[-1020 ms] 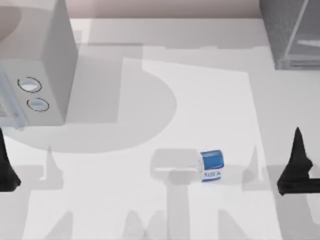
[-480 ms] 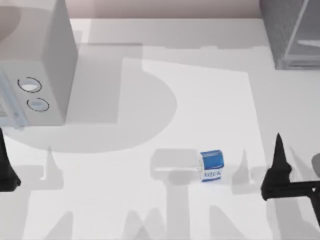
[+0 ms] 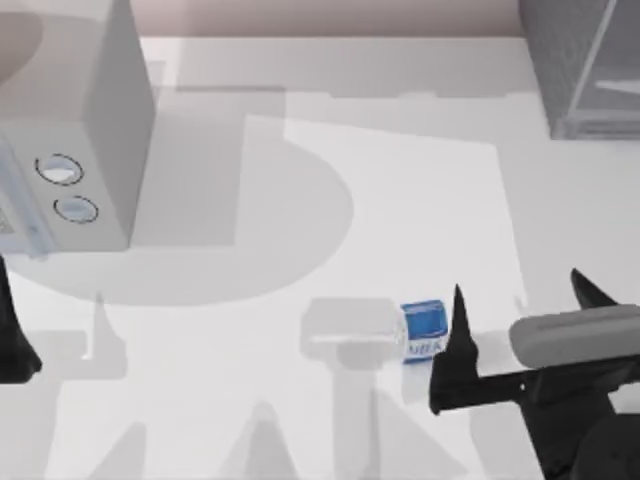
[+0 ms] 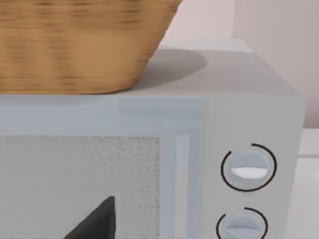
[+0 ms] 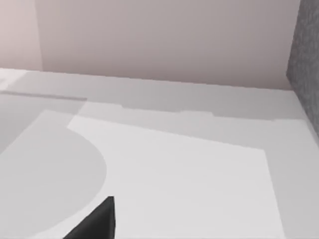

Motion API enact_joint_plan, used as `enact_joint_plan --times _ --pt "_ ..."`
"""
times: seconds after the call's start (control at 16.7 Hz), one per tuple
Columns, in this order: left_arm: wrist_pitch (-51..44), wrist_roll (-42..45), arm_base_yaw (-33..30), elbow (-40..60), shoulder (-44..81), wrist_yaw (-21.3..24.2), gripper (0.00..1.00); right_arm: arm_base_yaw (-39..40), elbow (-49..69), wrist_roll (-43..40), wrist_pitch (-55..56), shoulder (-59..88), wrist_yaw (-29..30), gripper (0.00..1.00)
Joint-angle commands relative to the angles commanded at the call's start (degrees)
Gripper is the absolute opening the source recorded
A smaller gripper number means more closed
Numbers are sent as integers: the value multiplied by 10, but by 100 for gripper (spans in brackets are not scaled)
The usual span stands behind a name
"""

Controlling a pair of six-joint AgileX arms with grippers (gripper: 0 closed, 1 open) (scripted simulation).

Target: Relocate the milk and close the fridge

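Note:
The milk (image 3: 424, 331), a small white carton with a blue top, stands on the white table right of centre. My right gripper (image 3: 516, 284) is open just to the milk's right, with one dark finger (image 3: 455, 345) close beside the carton and the other farther right. One dark fingertip (image 5: 94, 224) appears over bare table in the right wrist view. The fridge (image 3: 575, 60), dark grey and speckled with a lighter door panel, stands at the far right corner, and its speckled side (image 5: 309, 74) is in the right wrist view. My left gripper (image 3: 12, 345) is parked at the left edge.
A pale grey box with two round dials (image 3: 70, 150) stands at the far left, and it sits close in front of the left wrist camera (image 4: 249, 169). A woven basket (image 4: 75, 45) rests on top of it. Open table lies between this box and the fridge.
My right arm has swung left across the table, bringing its gripper from the right edge up to the milk. The milk and the left arm have not moved.

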Motion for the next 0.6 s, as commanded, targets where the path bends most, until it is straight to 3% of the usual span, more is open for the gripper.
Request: enact_joint_plan --times 0.6 --pt "0 0 0 0 0 0 100 35 79 36 244 351 15 100"
